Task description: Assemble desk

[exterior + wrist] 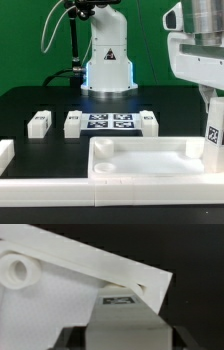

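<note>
The white rimmed tabletop [150, 160] lies at the front of the black table and also fills much of the wrist view [60, 297], where one round corner socket [15, 270] shows. My gripper [212, 118] hangs over the tabletop's end at the exterior view's right. It is shut on a white tagged leg [213, 134]. In the wrist view the gripper [125, 339] holds that leg [130, 319] between its dark fingers [72, 337], with the leg's end over the tabletop's corner. Three more tagged legs [39, 123] [73, 123] [148, 122] lie in a row behind the tabletop.
The marker board [110, 122] lies between the legs in the middle of the table. A long low white bar [40, 186] runs along the front edge, with a white piece [5, 153] at its end. The robot's base [107, 60] stands at the back.
</note>
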`<action>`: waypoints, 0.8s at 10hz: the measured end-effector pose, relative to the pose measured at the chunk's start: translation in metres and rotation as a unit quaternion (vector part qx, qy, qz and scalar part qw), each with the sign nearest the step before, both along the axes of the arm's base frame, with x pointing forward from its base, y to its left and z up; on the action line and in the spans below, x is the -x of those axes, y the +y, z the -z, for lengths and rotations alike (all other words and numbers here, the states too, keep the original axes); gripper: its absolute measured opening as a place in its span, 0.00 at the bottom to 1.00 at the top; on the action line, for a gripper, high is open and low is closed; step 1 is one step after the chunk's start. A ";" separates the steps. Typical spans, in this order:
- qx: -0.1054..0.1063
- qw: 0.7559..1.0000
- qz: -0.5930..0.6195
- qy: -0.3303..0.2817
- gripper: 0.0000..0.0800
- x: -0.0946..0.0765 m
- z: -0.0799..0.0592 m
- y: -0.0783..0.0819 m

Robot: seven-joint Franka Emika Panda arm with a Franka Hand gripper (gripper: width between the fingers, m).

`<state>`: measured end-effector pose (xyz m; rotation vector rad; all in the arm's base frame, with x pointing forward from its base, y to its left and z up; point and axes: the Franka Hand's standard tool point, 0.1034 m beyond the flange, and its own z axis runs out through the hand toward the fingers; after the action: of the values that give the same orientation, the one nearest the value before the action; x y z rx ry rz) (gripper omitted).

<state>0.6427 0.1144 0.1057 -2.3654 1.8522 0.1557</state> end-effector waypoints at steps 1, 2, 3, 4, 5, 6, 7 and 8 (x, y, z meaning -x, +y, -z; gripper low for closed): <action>-0.001 1.000 0.021 0.002 0.36 -0.001 0.000 0.000; -0.008 0.996 0.088 0.006 0.36 -0.002 0.000 -0.002; -0.015 0.990 0.138 0.006 0.36 -0.002 0.000 -0.003; -0.024 0.978 0.206 0.005 0.36 -0.002 0.000 -0.002; -0.028 0.967 0.251 -0.001 0.36 -0.002 0.000 -0.002; -0.027 0.966 0.258 -0.002 0.36 -0.002 0.000 -0.003; -0.026 0.961 0.276 -0.004 0.36 -0.002 -0.001 -0.004; -0.025 0.962 0.270 -0.005 0.36 -0.002 -0.001 -0.003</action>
<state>0.6450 0.1110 0.1069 -1.7369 2.3693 0.1268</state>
